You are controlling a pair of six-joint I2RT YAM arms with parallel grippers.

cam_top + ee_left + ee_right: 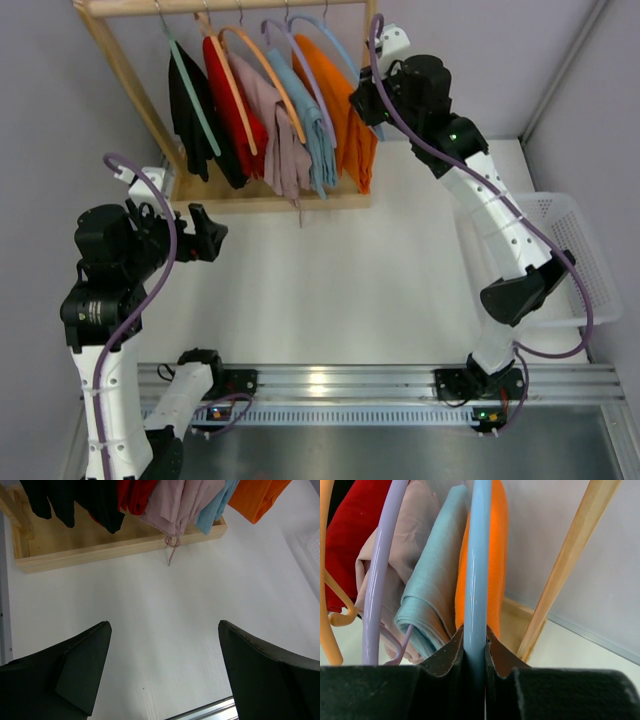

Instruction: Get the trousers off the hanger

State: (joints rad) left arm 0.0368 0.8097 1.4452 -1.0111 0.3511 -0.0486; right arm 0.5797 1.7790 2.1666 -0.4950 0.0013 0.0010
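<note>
Right wrist: right fingers (447, 657) pinch hanger (477, 555) bearing trousers (498, 555); left fingers (85, 670) wide.

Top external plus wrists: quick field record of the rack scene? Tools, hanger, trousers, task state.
right tool: shut on the bar of the light-blue hanger
left tool: open, holding nothing, over the table
trousers: orange, hanging on the hanger, rightmost garment on the rack
basket: white, at the table's right edge
task state: trousers not yet off the hanger
</note>
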